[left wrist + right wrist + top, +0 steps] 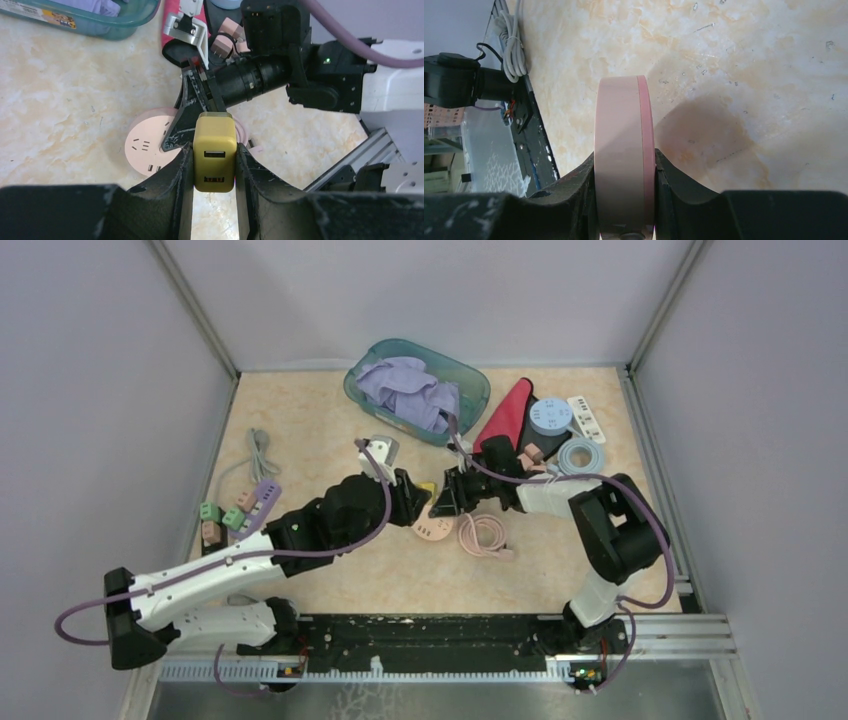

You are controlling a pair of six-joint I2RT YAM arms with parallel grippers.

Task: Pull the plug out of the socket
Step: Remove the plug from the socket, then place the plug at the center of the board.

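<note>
Obs: the left fingers (pixel 180 170) are clamped on the yellow plug (pixel 215 160), one on each side face. Its USB port faces back at the left wrist camera. The right fingers (pixel 671 180) are clamped on the round pink socket (pixel 624 160), pinching the disc across its thickness at the rim. The two arms meet nose to nose near the middle of the table (pixel 330 430).

Key relation: the plug sits over one edge of the socket face, its long axis in line with the left fingers and roughly square to that face. So the socket lies well below the left fingers and the plug. The prongs are already out.

Judgement: we take the step in hand to be the release after the pull. The left arm should keep the plug while the right arm lets go of the socket.
</note>
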